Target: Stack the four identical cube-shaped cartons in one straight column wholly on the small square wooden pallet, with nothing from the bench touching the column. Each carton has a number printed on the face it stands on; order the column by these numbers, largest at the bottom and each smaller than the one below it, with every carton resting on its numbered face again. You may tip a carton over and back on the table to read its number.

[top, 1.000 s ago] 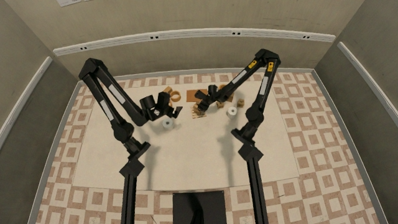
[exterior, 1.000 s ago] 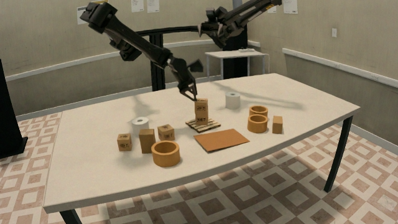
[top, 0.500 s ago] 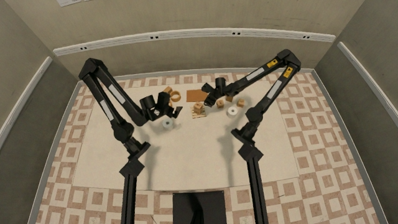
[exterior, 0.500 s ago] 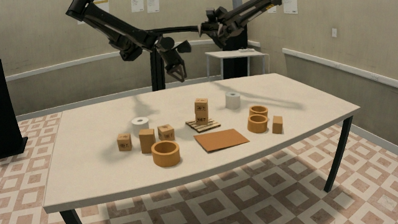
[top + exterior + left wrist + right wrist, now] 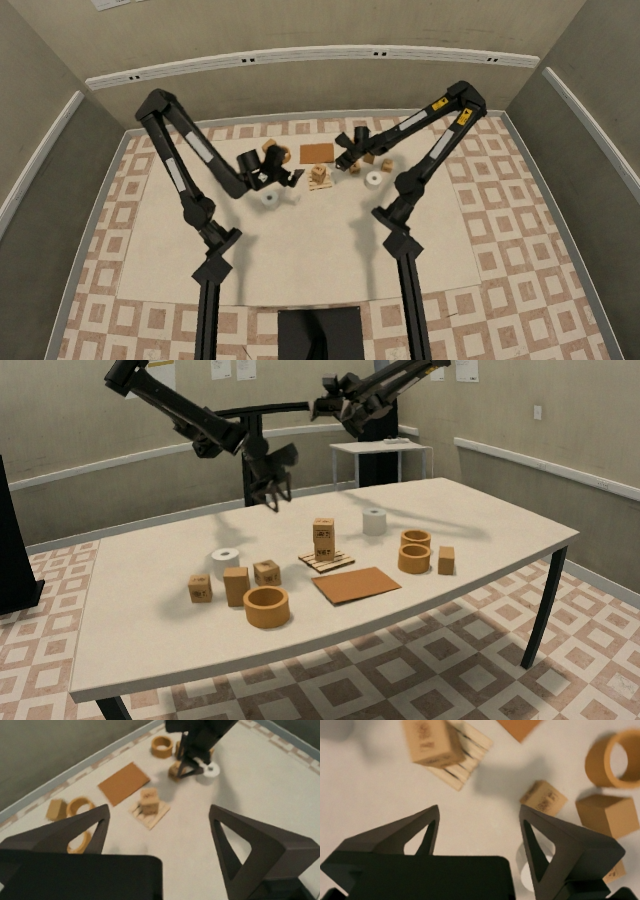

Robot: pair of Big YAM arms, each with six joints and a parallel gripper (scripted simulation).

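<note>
Two printed cartons (image 5: 324, 539) stand stacked on the small wooden pallet (image 5: 326, 561) at mid table; the stack also shows in the left wrist view (image 5: 149, 802) and the right wrist view (image 5: 432, 742). Two more printed cartons lie loose on the table, one (image 5: 267, 572) nearer the pallet and one (image 5: 200, 588) farther out. My right gripper (image 5: 274, 500) is open and empty, in the air beside the stack, above the nearer loose carton (image 5: 543, 798). My left gripper (image 5: 298, 173) is open and empty, raised on the pallet's other side.
A taller plain box (image 5: 236, 586) stands between the loose cartons; another (image 5: 446, 560) stands across the table. There are cardboard rings (image 5: 266, 606) (image 5: 414, 558) (image 5: 415, 537), two white rolls (image 5: 225, 560) (image 5: 374, 521), and a flat brown sheet (image 5: 356, 585) by the pallet.
</note>
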